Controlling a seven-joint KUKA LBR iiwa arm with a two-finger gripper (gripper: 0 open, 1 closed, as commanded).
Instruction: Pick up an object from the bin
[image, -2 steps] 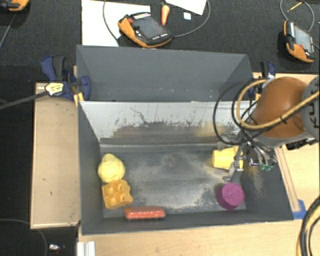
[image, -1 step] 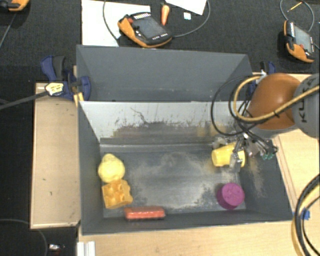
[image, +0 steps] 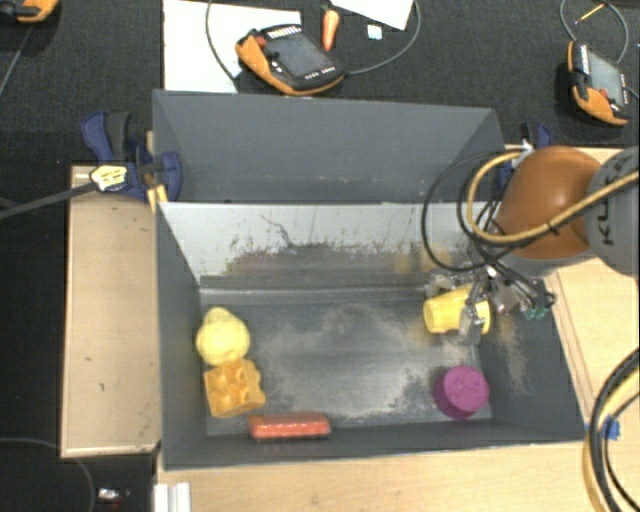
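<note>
A yellow block (image: 441, 313), pinched near one end by the gripper (image: 468, 316), could be twisted loose and dropped into the bin (image: 340, 345).

– What do you have around your station?

– You have a dark, rough-textured surface (image: 60, 90) along the far and left sides. A white sheet (image: 195, 40) lies flat on it at the far side. An orange-and-black device (image: 290, 58) rests at that sheet's right edge, with a thin black cable (image: 212, 40) curving across the paper.

– Anything more for you to note?

– A second orange-and-black unit (image: 600, 80) sits at your far right, well apart from the first. The light is even and the shadows are soft.
</note>
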